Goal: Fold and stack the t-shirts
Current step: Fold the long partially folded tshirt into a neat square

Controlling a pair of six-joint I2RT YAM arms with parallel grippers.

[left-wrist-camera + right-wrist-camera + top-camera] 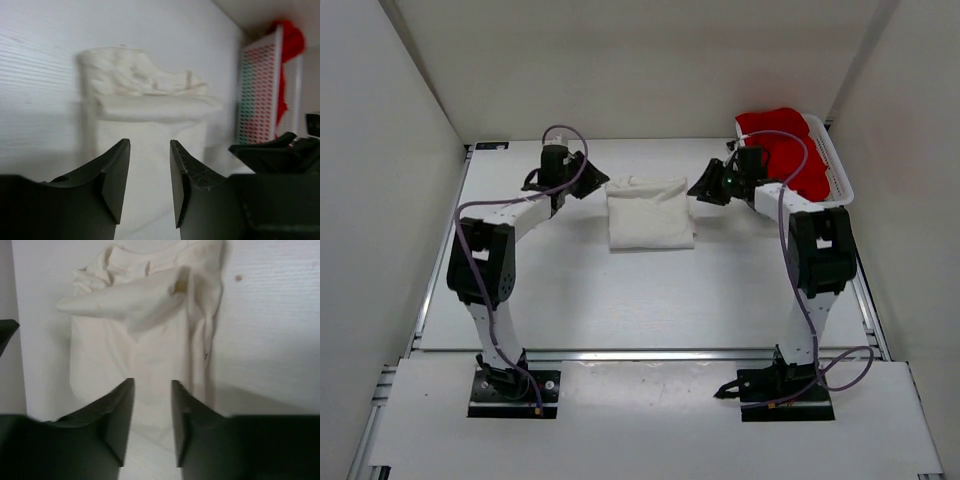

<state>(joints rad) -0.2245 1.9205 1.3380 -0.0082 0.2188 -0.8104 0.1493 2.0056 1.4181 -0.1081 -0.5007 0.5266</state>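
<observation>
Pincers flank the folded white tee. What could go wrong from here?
1. The top flap of the cream-white t-shirt lies loose and rumpled; a brush from the left pincer or right pincer could undo the fold.
2. The right pincer sits near the basket; reaching for the red t-shirt could knock it.

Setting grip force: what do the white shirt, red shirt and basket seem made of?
White shirt: soft matte cloth, perhaps cotton knit; it creases and slumps. Red shirt: likely similar cloth, bunched up. Basket: apparently rigid white plastic, smooth, with a regular mesh of holes.
</observation>
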